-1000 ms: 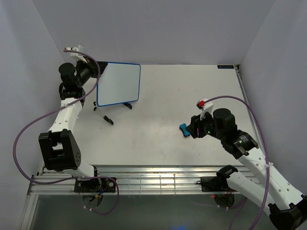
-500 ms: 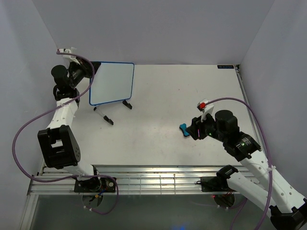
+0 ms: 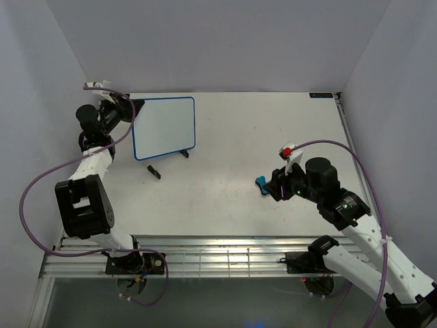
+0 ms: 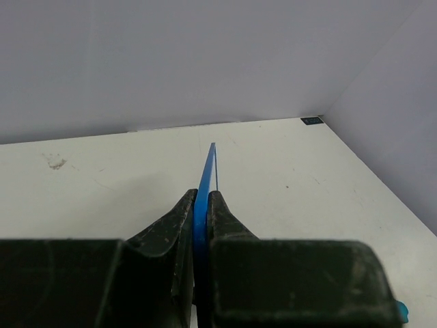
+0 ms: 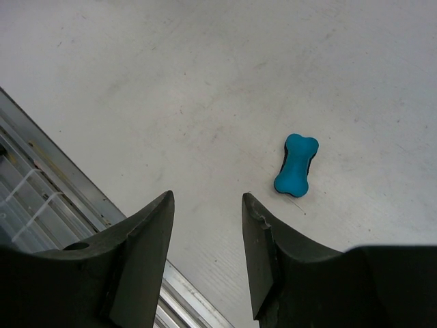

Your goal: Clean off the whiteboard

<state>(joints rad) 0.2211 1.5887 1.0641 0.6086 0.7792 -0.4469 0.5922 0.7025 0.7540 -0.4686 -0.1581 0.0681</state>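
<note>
The whiteboard [image 3: 164, 128], white with a blue rim, is held tilted above the back left of the table. I see no marks on its face. My left gripper [image 3: 134, 109] is shut on its left edge. In the left wrist view the board shows edge-on as a thin blue strip [image 4: 208, 164] clamped between the fingers of that gripper [image 4: 203, 195]. The small blue bone-shaped eraser [image 3: 261, 184] lies on the table at the right. My right gripper [image 3: 273, 186] is open and empty just right of it. In the right wrist view the eraser [image 5: 296, 164] lies beyond and right of the open gripper [image 5: 207, 198].
Two small black stand feet [image 3: 153, 171] [image 3: 184, 153] show below the board. A metal rail [image 3: 205, 253] runs along the table's near edge and also shows in the right wrist view [image 5: 41, 171]. Grey walls close the back and sides.
The left arm has swung the whiteboard slightly left and down and turned it, still gripped. The right arm and the eraser have barely moved.
</note>
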